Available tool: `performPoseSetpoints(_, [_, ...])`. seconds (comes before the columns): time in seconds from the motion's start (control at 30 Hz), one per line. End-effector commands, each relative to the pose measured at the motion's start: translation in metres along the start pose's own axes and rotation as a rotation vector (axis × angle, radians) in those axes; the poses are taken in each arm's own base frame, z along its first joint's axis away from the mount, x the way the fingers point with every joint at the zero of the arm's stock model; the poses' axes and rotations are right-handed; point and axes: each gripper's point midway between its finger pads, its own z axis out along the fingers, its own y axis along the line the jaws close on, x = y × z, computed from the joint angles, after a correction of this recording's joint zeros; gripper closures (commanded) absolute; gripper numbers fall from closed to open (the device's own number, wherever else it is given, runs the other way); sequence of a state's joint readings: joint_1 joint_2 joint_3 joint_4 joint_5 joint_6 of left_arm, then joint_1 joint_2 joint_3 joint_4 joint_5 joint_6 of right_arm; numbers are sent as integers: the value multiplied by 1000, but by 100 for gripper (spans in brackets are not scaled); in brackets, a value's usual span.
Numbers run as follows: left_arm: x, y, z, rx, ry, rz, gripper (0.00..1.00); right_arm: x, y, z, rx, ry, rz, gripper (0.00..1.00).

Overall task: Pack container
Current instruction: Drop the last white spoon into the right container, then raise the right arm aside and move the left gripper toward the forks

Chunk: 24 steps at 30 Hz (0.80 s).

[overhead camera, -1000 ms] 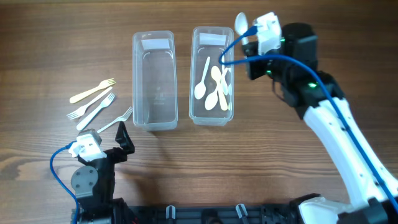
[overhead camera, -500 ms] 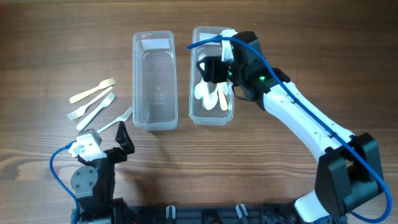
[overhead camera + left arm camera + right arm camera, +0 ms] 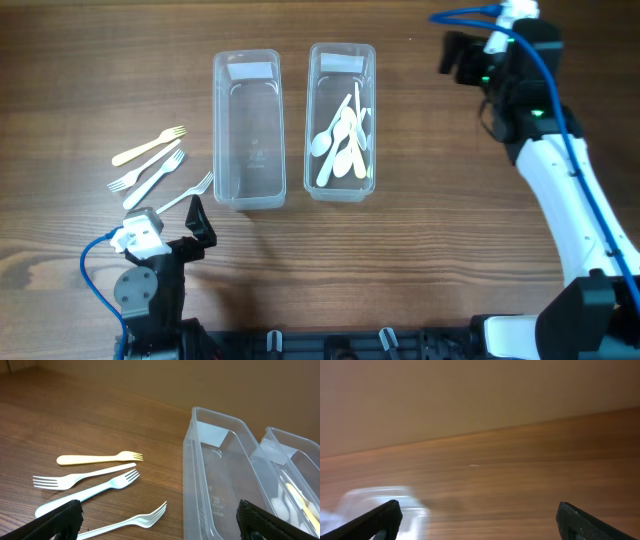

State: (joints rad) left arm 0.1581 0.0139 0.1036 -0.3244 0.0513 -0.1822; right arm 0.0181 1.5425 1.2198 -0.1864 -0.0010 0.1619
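1. Materially: matte brown wood-grain desk [image 3: 80, 60]; two clear, thin-walled plastic containers, rectangular with rounded corners, set side by side with long sides nearly touching.
2. Inside the left container [image 3: 247, 140], bare plastic with a faint moulded mark on the floor; inside the right container [image 3: 310, 120], glossy white plastic spoons [image 3: 342, 140] heaped at crossing angles.
3. Four slim plastic forks [image 3: 150, 168] flat on the desk to the left of both containers: one pale yellow, three white, loosely fanned, tines mostly toward the containers.
4. At the desk's front edge, left claw [image 3: 168, 222] spread wide and gripping nothing; forks just ahead of it, the nearest white one close by its right finger; left container ahead and to the right.
5. Likewise spread wide and empty, right claw [image 3: 452, 57], near the desk's far edge and well apart from the right container, off to that container's right; only a blurred clear-plastic corner low left in its wrist view.
6. Pose: left arm [image 3: 150, 290] folded low and compact over its base; right arm [image 3: 560, 190] stretched long from front right toward the far side, blue cable [image 3: 470, 14] looped over the wrist.
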Motion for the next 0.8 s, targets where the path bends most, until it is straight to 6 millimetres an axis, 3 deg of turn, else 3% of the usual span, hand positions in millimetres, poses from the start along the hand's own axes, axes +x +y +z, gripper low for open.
performPoseSetpoints(0.0, [1,-3,0,16,-2,-4,0,-11,-28,-5,70,-27,-59,0])
performPoseSetpoints(0.13, [1,-3,0,16,-2,-4,0,-13,-40,-6,93,-29,-46,0])
performPoseSetpoints(0.5, [1,-3,0,16,-2,-4,0,-8,-41,-6,94,-13,-45,0])
performPoseSetpoints(0.6, [-8,19,-1,-114,-43,55,0,-8,-41,-6,94,-13,-45,0])
performPoseSetpoints(0.77, [-29,5,-3,-49,-122,56,0,-8,-41,-6,94,-13,-46,0])
